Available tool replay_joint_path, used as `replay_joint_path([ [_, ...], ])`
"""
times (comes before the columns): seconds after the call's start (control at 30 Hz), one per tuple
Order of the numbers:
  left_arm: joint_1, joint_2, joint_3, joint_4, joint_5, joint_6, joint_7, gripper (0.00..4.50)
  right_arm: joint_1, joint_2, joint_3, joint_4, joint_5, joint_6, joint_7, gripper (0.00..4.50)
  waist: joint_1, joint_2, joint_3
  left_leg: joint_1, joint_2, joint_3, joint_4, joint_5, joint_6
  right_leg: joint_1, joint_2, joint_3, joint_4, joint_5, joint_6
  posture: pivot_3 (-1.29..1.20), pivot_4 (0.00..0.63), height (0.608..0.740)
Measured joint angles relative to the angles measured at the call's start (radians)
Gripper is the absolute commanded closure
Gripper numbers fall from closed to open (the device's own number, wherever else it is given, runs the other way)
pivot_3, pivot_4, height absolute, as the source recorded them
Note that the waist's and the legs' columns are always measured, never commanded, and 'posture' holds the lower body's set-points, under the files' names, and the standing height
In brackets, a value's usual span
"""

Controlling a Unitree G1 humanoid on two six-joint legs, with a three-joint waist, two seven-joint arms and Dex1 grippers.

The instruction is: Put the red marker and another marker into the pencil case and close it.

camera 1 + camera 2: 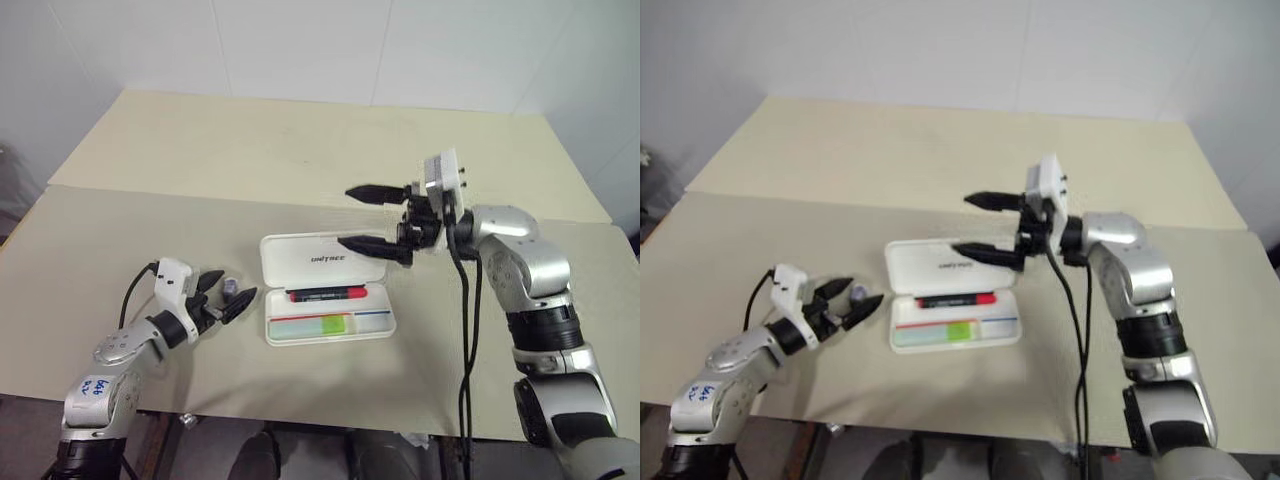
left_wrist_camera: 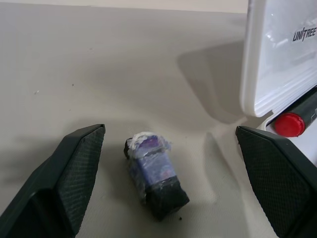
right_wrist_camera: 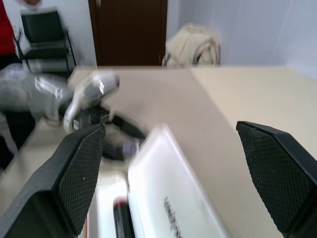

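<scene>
The pencil case (image 1: 325, 290) is lying open near the middle of the table (image 1: 250, 150), its lid tilted up at the far side. The red marker (image 1: 327, 294) and a flat pale green item are both resting inside the tray, the red at 12 o'clock from the green. The right gripper (image 1: 372, 218) is hovering above the lid's 2 o'clock corner, fingers spread wide and holding nothing. At 9 o'clock from the case, the left gripper (image 1: 226, 294) is sitting low, fingers spread on either side of a small grey-blue stubby object (image 2: 154, 176).
</scene>
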Motion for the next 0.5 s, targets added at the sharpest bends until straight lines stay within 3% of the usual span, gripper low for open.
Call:
replay_joint_path([
  [0.4,-0.050,-0.006,-0.035,-0.020,0.022,0.136,0.068,0.00,-0.014,-0.025,-0.020,0.037,-0.004,0.002,0.035,0.03,0.002,0.003,-0.002,0.001,0.001,0.000,0.006,0.000,0.000,0.001,0.007,0.002,0.005,0.000,0.001,0.00,0.150,0.740],
  [0.5,-0.050,-0.008,-0.031,-0.030,0.022,0.157,0.082,0.67,-0.031,-0.030,-0.031,0.053,-0.001,0.009,0.034,0.00,0.002,0.003,-0.002,0.002,0.001,0.000,0.006,0.000,0.000,0.001,0.008,0.002,0.006,0.000,0.001,0.00,0.150,0.740],
])
